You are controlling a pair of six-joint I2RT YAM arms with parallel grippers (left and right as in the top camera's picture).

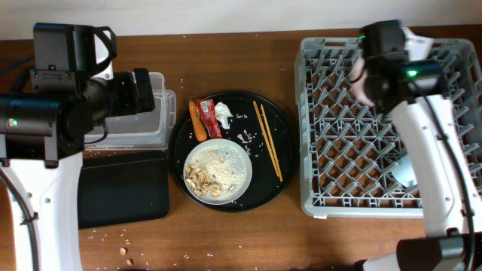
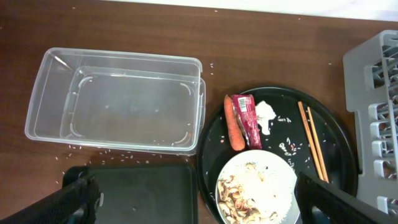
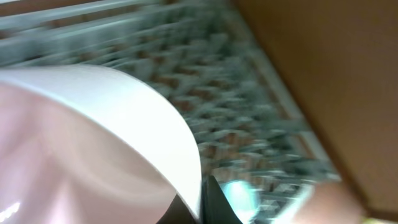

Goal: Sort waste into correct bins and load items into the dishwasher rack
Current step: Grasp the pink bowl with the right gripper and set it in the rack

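Note:
My right gripper (image 1: 363, 75) is shut on the white bowl (image 1: 357, 78) over the far left part of the grey dishwasher rack (image 1: 361, 162). The right wrist view is blurred, with the bowl (image 3: 93, 137) filling its lower left part and a light-blue cup (image 3: 239, 196) in the rack. My left gripper (image 2: 199, 196) is open and empty above the clear tub (image 2: 124, 102) and the black rectangular tray (image 2: 143, 193). The round black tray (image 1: 282, 120) holds the carrot (image 2: 234, 124), red wrapper (image 2: 247, 118), tissue (image 2: 266, 115), chopsticks (image 2: 313, 142) and the plate (image 2: 258, 193) of scraps and rice.
Rice grains and a few crumbs (image 1: 124, 245) lie on the wooden table near its front edge and around the tub. The light-blue cup (image 1: 404, 172) lies in the rack's near right part.

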